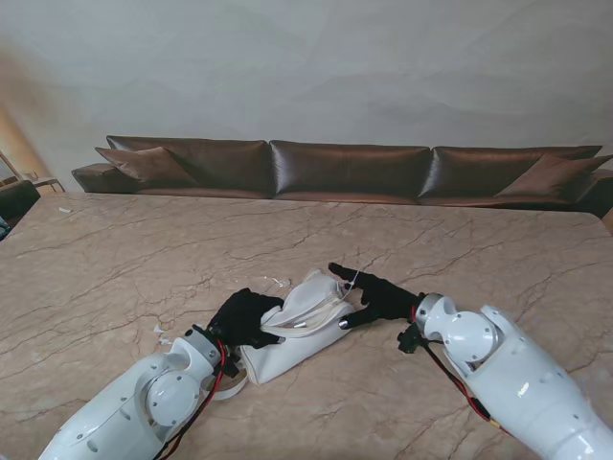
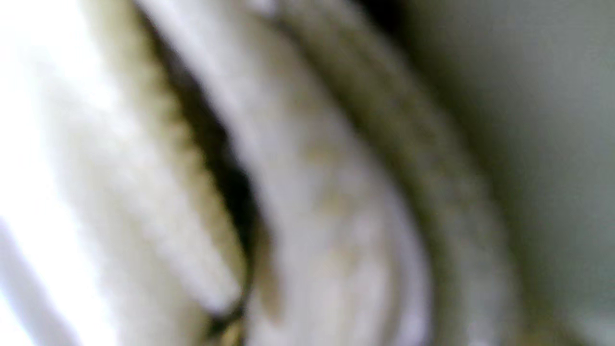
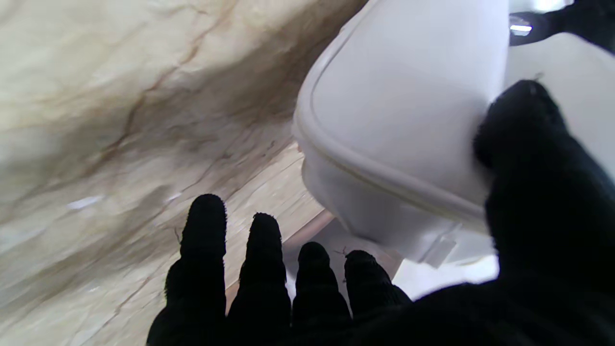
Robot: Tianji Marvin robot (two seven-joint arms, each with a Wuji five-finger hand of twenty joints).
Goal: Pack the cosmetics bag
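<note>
Bag (image 1: 297, 331) lies on counter (image 1: 144, 259) between our 2 arms | left robot hand (image 1: 247, 318) clamps its left end, steadying it | right robot hand (image 1: 375, 292) spread, thumb (image 3: 523, 115) pressing right end, moving in to grip it.
</note>
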